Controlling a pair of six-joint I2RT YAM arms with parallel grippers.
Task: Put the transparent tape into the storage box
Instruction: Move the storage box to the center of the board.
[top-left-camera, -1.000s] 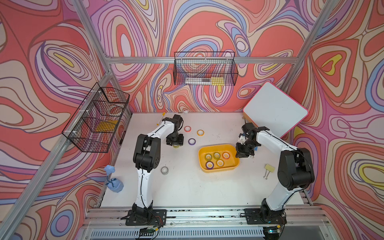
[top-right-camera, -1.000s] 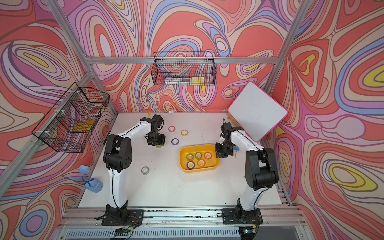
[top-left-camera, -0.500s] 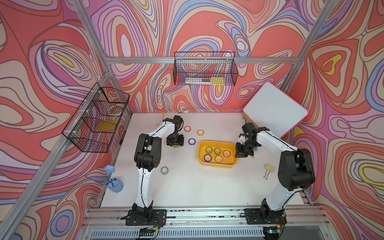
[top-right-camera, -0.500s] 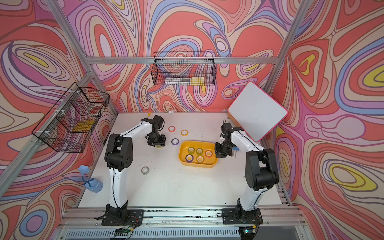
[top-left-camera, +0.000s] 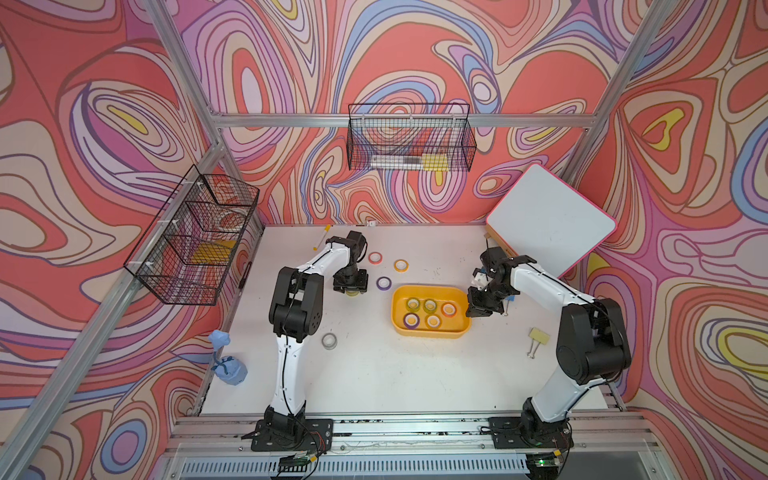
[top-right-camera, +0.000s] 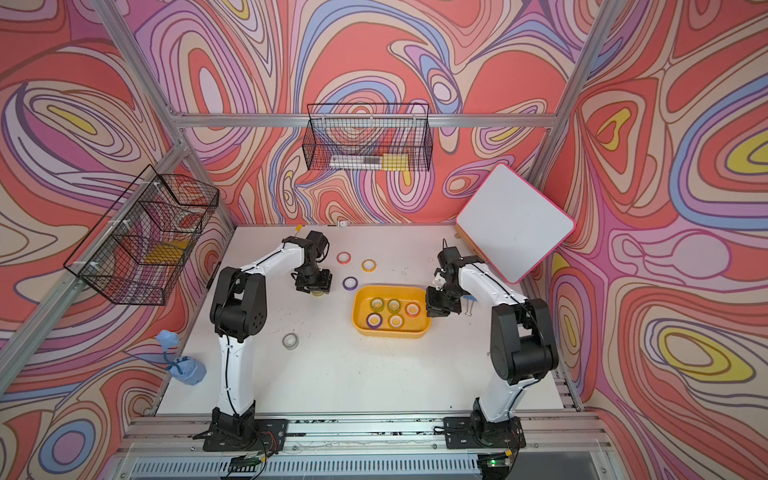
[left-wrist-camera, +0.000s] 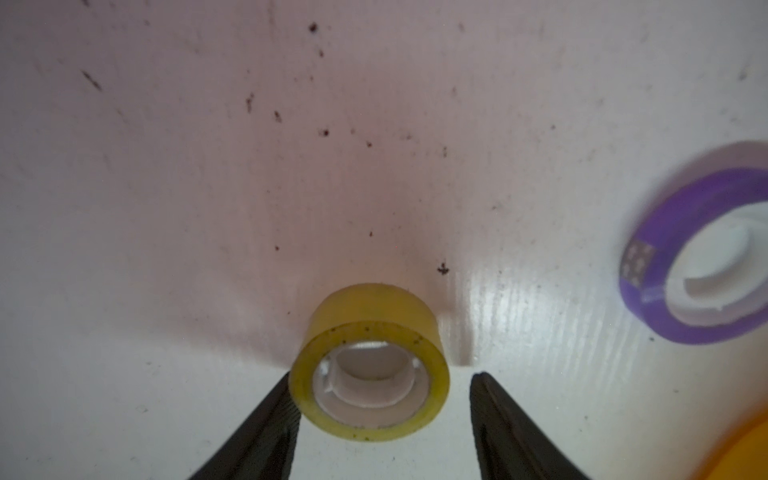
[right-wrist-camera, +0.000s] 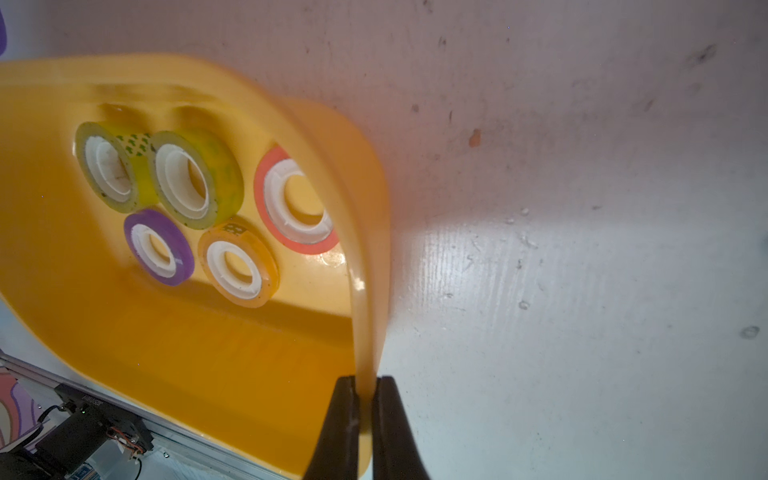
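The storage box (top-left-camera: 428, 332) (top-right-camera: 390, 331) is a shallow yellow-orange tray on the white table, holding several tape rolls (top-left-camera: 430, 306). My right gripper (top-left-camera: 470, 312) (right-wrist-camera: 365, 380) is shut on the rim of its right end wall (right-wrist-camera: 361, 257). A yellowish transparent tape roll (left-wrist-camera: 370, 361) lies flat on the table left of the box. My left gripper (top-left-camera: 351, 292) (left-wrist-camera: 382, 376) is open around it, one finger against its side and the other apart. Another clear tape roll (top-left-camera: 329, 340) (top-right-camera: 290, 340) lies near the left arm.
Purple (top-left-camera: 383, 283) (left-wrist-camera: 702, 266), orange (top-left-camera: 401, 265) and pink (top-left-camera: 375, 257) rolls lie behind the box. A binder clip (top-left-camera: 536, 338) lies by the right arm. A whiteboard (top-left-camera: 550, 224) leans at back right. Wire baskets (top-left-camera: 195, 245) (top-left-camera: 409, 143) hang on the walls; a blue pouch (top-left-camera: 227, 365) sits front left.
The right gripper has closed on the box's rim, and the box has shifted slightly toward the back and turned squarer. The left gripper has stayed over the yellowish roll.
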